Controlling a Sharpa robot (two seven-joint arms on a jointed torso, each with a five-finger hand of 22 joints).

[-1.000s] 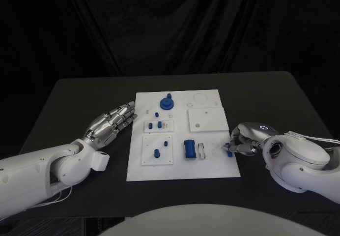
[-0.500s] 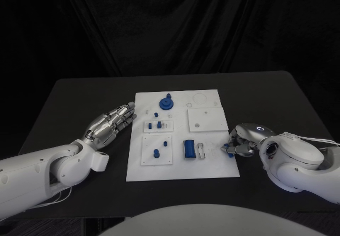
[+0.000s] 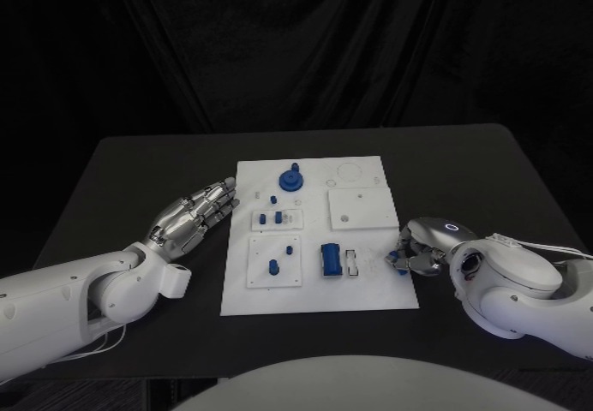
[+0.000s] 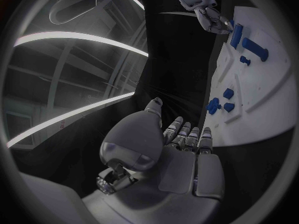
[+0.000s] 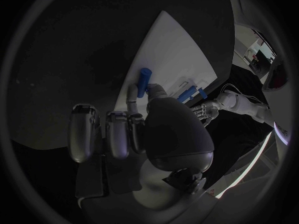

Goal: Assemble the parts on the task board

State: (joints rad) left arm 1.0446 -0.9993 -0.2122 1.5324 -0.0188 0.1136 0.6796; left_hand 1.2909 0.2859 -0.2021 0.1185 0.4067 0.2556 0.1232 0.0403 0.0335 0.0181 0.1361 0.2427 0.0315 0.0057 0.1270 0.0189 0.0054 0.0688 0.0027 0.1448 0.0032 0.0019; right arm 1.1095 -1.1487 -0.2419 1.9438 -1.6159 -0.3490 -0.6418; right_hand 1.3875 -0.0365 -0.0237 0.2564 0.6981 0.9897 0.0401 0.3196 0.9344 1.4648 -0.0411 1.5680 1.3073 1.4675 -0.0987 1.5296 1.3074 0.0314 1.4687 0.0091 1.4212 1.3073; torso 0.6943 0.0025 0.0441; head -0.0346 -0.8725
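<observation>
The fingers of the right hand [image 3: 420, 248] are curled at the right edge of the white board [image 3: 371, 295], around a small blue pin [image 5: 144, 81]; the pin touches the fingertips, but I cannot tell if it is really gripped. The left hand [image 3: 192, 214] holds nothing, its fingers straight and close together, just beside the board's left edge. On the board lie a blue block [image 3: 332, 259] and a blue knob [image 3: 291, 178].

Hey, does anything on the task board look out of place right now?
One small blue part lies at the task board's right edge, by the right hand's fingers, not seated in any fixture. Nothing looks spilled or damaged.
</observation>
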